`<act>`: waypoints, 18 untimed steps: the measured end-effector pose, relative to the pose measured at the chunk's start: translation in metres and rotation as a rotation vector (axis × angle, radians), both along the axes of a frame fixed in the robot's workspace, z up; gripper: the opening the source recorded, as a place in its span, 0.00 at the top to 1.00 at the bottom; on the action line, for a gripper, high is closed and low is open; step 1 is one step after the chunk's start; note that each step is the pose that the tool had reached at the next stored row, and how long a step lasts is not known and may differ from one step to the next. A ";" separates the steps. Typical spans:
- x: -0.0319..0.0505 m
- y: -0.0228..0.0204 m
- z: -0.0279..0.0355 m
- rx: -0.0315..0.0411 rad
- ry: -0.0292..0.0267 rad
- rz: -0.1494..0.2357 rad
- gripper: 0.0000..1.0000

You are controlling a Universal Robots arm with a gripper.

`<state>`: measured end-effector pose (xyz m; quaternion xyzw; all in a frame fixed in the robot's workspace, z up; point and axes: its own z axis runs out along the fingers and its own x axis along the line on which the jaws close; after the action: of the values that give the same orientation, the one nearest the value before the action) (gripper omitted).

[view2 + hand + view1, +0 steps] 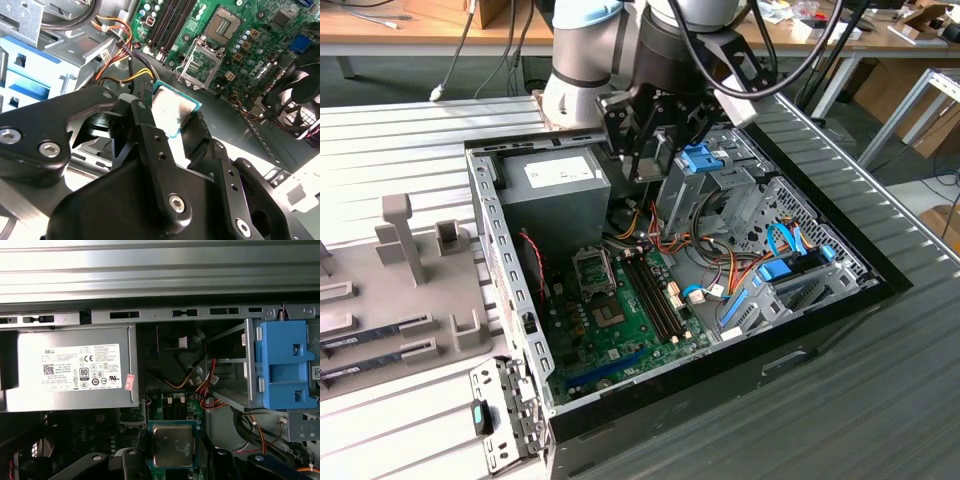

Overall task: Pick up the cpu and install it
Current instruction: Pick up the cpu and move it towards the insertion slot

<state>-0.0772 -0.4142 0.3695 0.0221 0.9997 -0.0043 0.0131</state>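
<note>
On the ribbed grey metal desk (400, 130), a grey moulded tray (410, 290) lies at nine o'clock of the open black computer case (820, 330). Inside the case, a silver power-supply box (555, 185) sits at eleven o'clock. The green motherboard (630, 330), with its metal-framed socket (592, 267), lies at six. The arm's black gripper (650, 165) hangs at twelve, between that box and a blue plastic drive latch (698, 158). Its jaws are clamped on the small flat square silvery-topped cpu (172, 112), one jaw on each of two opposite edges. The chip sits between their tips above the board, lid facing the wrist. Being square, it has no long axis. In the first wrist view its edges run parallel to the box's.
</note>
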 end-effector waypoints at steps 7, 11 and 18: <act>0.0052 -0.0010 -0.0018 0.0001 -0.0001 0.000 0.53; 0.0071 -0.0015 -0.0025 0.0001 -0.0001 0.000 0.53; 0.0111 -0.0024 -0.0040 0.0001 -0.0001 0.000 0.53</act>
<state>-0.0662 -0.4166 0.3655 0.0221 0.9997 -0.0043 0.0131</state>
